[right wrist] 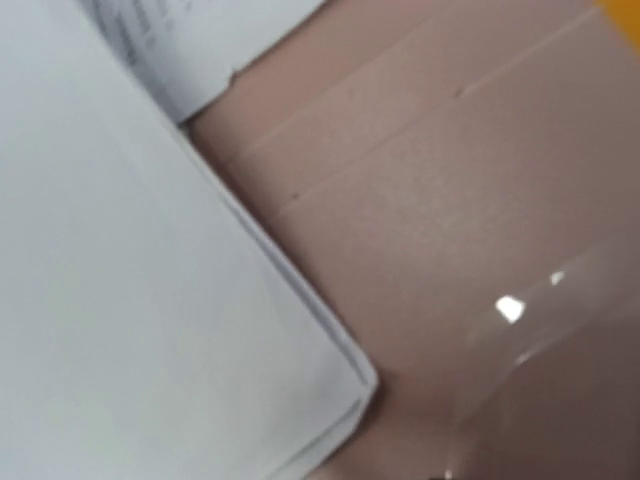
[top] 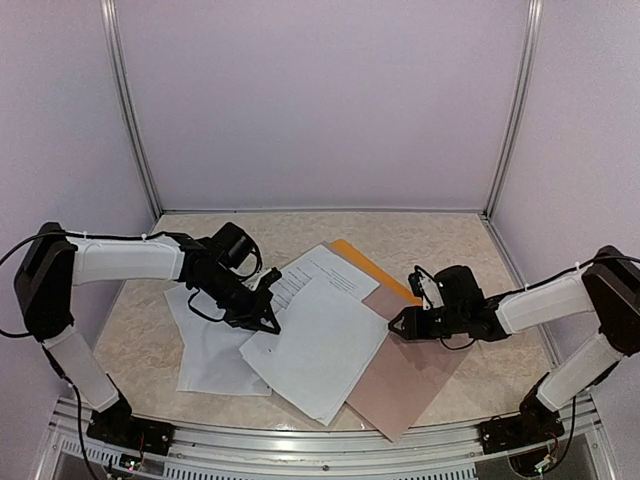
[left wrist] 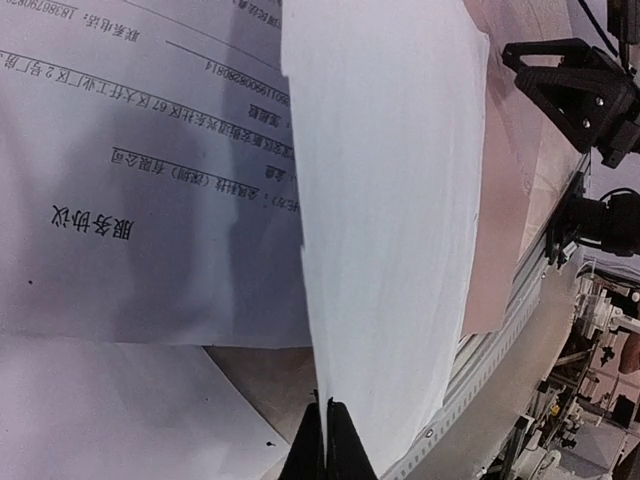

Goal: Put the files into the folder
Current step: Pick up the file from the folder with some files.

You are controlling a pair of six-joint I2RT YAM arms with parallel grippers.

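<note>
Several white files lie spread over the table: a printed sheet [top: 325,270], a blank-side sheet [top: 318,345] on top, and more [top: 212,350] to the left. Much of the pinkish-brown folder [top: 372,265], with an orange strip along its back edge, shows from under them at the right. My left gripper [top: 268,320] is shut on the left edge of the top sheet. In the left wrist view its black fingertips [left wrist: 330,410] pinch that sheet [left wrist: 390,200], which stands up from them. My right gripper [top: 398,326] is low at the right edge of the papers, fingers hidden in its own view. That view shows a corner of stacked files [right wrist: 150,300].
The pinkish-brown folder lies under the right side of the papers and reaches toward the front rail [top: 300,440]. It fills most of the right wrist view. Pale walls enclose the table on three sides.
</note>
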